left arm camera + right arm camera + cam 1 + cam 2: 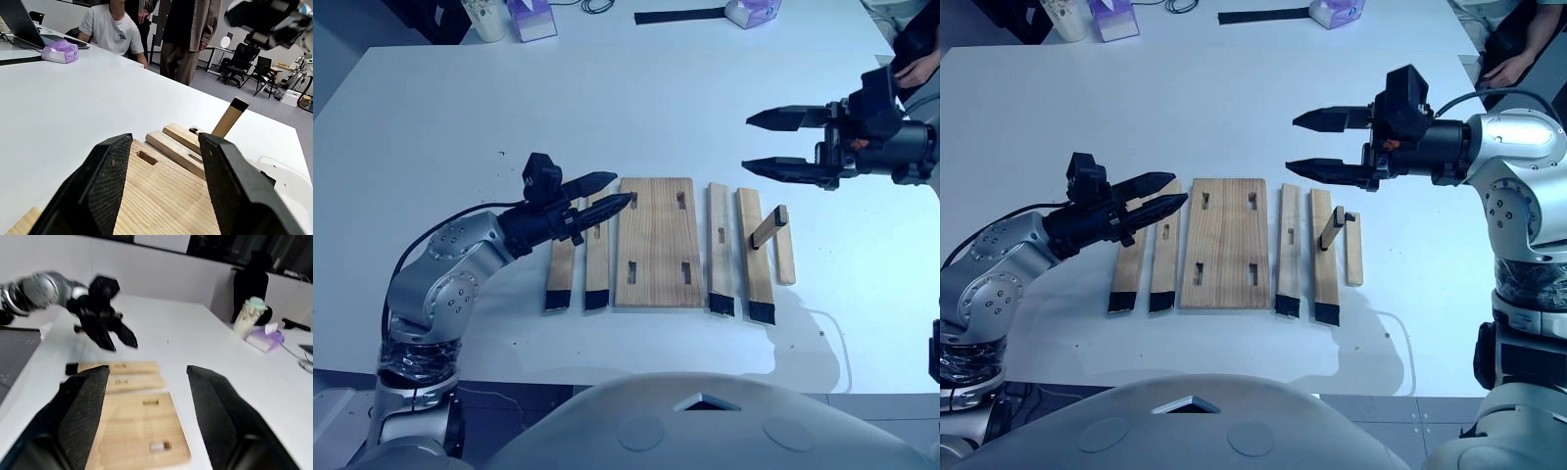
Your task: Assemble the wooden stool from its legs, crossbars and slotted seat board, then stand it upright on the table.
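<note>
With the left gripper (619, 189) and right gripper (747, 143) both open and empty, the right one probably needed to reach for the tilted crossbar leaning on the leg.

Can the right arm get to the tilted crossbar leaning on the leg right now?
Probably yes: the right gripper hangs open above the table close by the crossbar, with nothing between them.

No text, number or sign can be read anywhere. Some markings are seen on the purple soft tissue pack (530, 18) and on the pale patterned paper cup (487, 18) at the far edge of the white table (636, 108) (both too small to be made out).
</note>
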You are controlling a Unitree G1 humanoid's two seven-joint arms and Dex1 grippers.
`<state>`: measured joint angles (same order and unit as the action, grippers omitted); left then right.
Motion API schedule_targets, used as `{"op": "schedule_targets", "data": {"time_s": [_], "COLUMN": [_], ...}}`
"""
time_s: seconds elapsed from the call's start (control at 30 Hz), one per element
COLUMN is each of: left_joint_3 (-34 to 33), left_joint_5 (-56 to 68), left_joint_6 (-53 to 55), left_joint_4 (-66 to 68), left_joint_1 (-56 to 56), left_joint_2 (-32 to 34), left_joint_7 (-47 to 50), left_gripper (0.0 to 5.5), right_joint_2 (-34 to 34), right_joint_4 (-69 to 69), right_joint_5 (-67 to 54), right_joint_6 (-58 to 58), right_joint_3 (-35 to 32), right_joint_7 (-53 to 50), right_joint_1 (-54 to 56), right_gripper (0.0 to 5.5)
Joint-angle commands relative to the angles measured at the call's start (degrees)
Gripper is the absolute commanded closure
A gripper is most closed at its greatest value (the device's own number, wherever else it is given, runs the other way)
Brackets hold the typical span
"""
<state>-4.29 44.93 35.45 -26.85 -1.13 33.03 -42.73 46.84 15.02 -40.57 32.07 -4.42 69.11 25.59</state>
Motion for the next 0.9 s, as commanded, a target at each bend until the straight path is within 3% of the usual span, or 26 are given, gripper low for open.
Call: {"op": "schedule_targets", "data": {"time_s": [0.03,0.2,0.4,0.63,0.77,0.9], "left_joint_3": [0.4,0.7,1.3,0.5,-0.3,-2.1], "left_joint_5": [-0.5,-0.5,-0.6,-0.4,-0.3,-0.3], "left_joint_6": [0.1,0.6,1.3,1.3,0.9,0.4], "left_joint_4": [0.7,1.2,2.8,2.1,0.9,-0.7], "left_joint_1": [-1.4,-2.3,-4.3,-2.9,-1.2,1.8], "left_joint_2": [0.4,0.7,1.5,1.4,0.6,0.2], "left_joint_7": [-0.9,-1.8,-3.6,-3.7,-2.5,-1.1], "left_gripper": [2.99,2.99,2.99,2.99,2.99,2.99], "right_joint_2": [-1.5,-1.4,-5.0,-6.0,-3.1,1.8], "right_joint_4": [3.1,3.4,-8.5,-2.0,8.0,18.7], "right_joint_5": [-1.5,1.3,11.5,2.9,-9.7,-21.6], "right_joint_6": [1.7,0.2,-9.6,-4.5,4.8,12.6], "right_joint_3": [1.2,4.0,11.4,5.2,-3.9,-10.3], "right_joint_7": [-1.4,-0.5,0.3,-3.6,-8.3,-10.3], "right_joint_1": [1.1,-5.5,-14.6,-10.8,-8.8,-15.8], "right_gripper": [2.59,2.59,2.59,2.59,2.59,2.59]}}
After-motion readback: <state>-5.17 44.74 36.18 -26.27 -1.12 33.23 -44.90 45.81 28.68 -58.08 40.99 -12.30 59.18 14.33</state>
